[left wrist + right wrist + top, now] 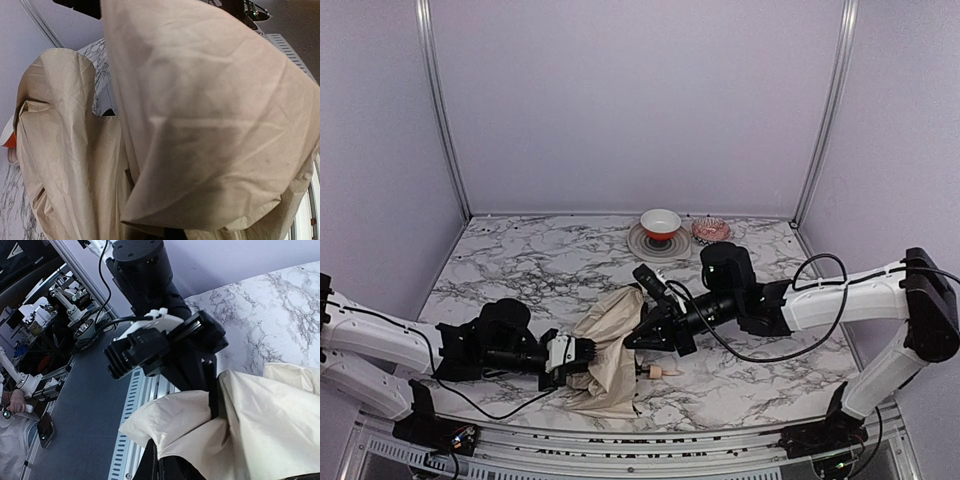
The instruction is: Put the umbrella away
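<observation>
Finding: the umbrella (610,362) lies collapsed but unrolled on the counter (520,270). It is well nearer the arm bases than the bowl (661,222) and a little to its left. Its cloth (260,430) is loose and wrinkled, and its handle (663,372) pokes out almost straight below the bowl in the top view. The left jaws appear closed on a fold at the cloth edge farthest left of the bowl; the right wrist view shows one finger (214,396) pressed down into that fold. The right jaws sit at the cloth edge nearest the bowl, just above the handle. Cloth partly covers them in their own view, but they are closed. The left wrist camera is blanketed with cloth, so work from the top view. Judgement: the step in hand is gathering the cloth tight toward the handle, and most of it is not yet done. Use the left grip as an anchor, low to the counter; lifting it would likely let the folds spill open. Confirm the right jaws have the handle end, not cloth alone, before you turn or pull. Draw in the slack with short, even moves. Hold all motion on the near side of the bowl, since a wide sweep of the right arm (840,295) could clip it.
</observation>
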Robot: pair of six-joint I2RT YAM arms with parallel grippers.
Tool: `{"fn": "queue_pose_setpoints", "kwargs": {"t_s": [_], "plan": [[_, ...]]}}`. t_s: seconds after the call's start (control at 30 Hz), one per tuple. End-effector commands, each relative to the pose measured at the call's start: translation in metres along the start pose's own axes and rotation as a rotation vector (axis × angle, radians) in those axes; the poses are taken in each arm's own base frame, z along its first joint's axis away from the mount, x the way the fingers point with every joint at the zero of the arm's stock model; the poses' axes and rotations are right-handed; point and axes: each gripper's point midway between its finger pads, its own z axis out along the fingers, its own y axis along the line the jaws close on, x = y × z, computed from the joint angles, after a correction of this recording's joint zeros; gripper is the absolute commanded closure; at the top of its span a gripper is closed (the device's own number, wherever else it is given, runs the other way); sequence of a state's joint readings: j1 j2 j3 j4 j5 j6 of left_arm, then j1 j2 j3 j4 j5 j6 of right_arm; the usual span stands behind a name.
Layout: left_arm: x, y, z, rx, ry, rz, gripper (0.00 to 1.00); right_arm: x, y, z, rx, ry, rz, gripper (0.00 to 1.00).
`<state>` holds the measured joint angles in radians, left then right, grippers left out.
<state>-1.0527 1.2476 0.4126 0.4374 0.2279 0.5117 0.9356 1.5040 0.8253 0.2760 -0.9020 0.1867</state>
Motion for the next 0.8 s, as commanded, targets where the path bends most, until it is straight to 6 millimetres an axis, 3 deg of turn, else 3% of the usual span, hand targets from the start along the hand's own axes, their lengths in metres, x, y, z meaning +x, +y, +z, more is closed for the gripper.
{"fn": "queue_pose_setpoints", "kwargs": {"t_s": [0.0, 0.07, 0.17, 0.2, 0.27, 0.3, 0.4, 0.6, 0.7, 0.77], "plan": [[-0.005, -0.013, 0.003, 0.119, -0.047, -0.075, 1.00, -0.063, -0.036, -0.008, 0.128, -0.199, -0.084, 1.00], [-0.006, -0.016, 0.003, 0.142, -0.074, -0.100, 1.00, -0.069, -0.066, -0.009, 0.234, -0.239, -0.052, 1.00], [-0.005, -0.011, 0.003, 0.138, -0.088, -0.126, 1.00, -0.057, -0.103, 0.004, 0.281, -0.199, 0.026, 1.00], [-0.004, -0.007, 0.002, 0.124, -0.085, -0.136, 0.90, -0.049, -0.108, 0.008, 0.275, -0.178, 0.049, 1.00], [-0.004, 0.005, -0.003, 0.067, -0.084, -0.154, 0.50, -0.041, -0.107, 0.012, 0.245, -0.169, 0.069, 1.00], [-0.005, 0.011, -0.008, 0.030, -0.087, -0.155, 0.37, -0.038, -0.104, 0.012, 0.233, -0.167, 0.072, 1.00], [-0.013, 0.030, -0.028, -0.097, -0.122, -0.143, 0.16, -0.037, -0.092, 0.012, 0.202, -0.152, 0.055, 1.00], [-0.057, 0.042, -0.062, -0.151, -0.282, -0.196, 0.02, -0.045, -0.080, 0.003, 0.242, -0.146, 0.033, 1.00], [-0.079, 0.040, -0.059, -0.102, -0.319, -0.248, 0.01, -0.051, -0.077, -0.001, 0.265, -0.162, 0.039, 1.00], [-0.080, 0.043, -0.049, -0.117, -0.281, -0.269, 0.01, -0.053, -0.074, -0.005, 0.272, -0.169, 0.040, 1.00]]}}
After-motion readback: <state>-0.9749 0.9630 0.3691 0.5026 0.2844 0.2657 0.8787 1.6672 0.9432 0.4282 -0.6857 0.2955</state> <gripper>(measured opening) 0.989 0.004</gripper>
